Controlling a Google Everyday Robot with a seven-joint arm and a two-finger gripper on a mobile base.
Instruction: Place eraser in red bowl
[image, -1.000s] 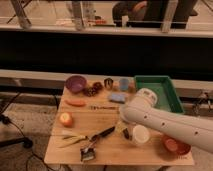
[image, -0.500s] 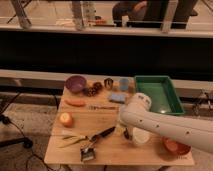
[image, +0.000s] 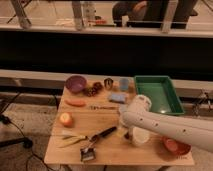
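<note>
1. Wood-topped table (image: 112, 151) fills the middle of your view. Its near edge runs along the bottom, and its far edge is lined with objects.
2. Your white arm (image: 170, 127) reaches in from the right, above the table's right front part. The gripper (image: 125, 125) is at its tip, over the table's middle and just beside the white cup (image: 140, 136). You cannot tell whether it is spread or pressed together, because the arm covers it.
3. The eraser (image: 99, 106) lies flat on the wood as a pale-blue block. It is apart from the gripper, up and to the left of it in the picture, between the carrot (image: 76, 103) and the green tray.
4. The red bowl (image: 176, 146) stands at the right front corner, near the table's near edge and partly hidden under the arm. The white cup stands between it and the gripper.
5. The green tray (image: 159, 94) takes the far right corner, and its rim reaches the table's right edge.
6. The purple bowl (image: 76, 83) sits at the far left corner. A blue cup (image: 124, 84) stands further along the same edge.
7. A round yellow-orange fruit (image: 65, 119) sits near the left edge. The black-handled brush (image: 97, 140) lies slantwise, with its head close to the near edge.
8. Bare wood shows on the eraser's near side, between the fruit and the gripper.
</note>
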